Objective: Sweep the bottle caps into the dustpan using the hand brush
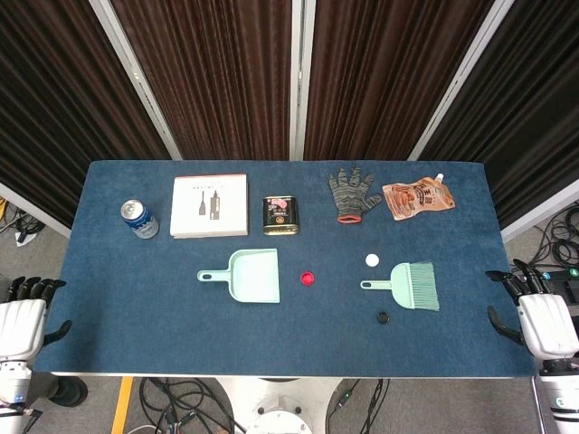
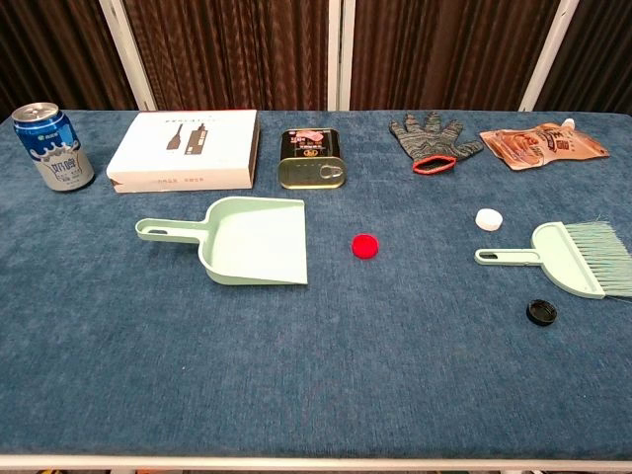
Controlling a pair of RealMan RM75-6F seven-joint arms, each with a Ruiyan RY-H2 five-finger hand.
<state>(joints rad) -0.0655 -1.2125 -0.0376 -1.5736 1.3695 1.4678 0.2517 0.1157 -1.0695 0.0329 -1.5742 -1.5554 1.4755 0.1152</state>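
Nearest me, both hands (left hand (image 1: 23,316), right hand (image 1: 543,316)) idle open and empty; I judge the light, rigid mint-green plastic hand brush (image 2: 578,259) best gripped by its handle.

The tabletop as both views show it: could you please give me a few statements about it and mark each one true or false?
1. The red bottle cap lies on the cloth between the dustpan and the hand brush. True.
2. The white bottle cap is inside the dustpan. False: it lies on the cloth near the brush handle.
3. The right hand holds the hand brush. False: it sits at the table edge, apart from the brush.
4. The black bottle cap lies nearer the front edge than the brush. True.
5. The blue can lies on its side. False: it stands upright.
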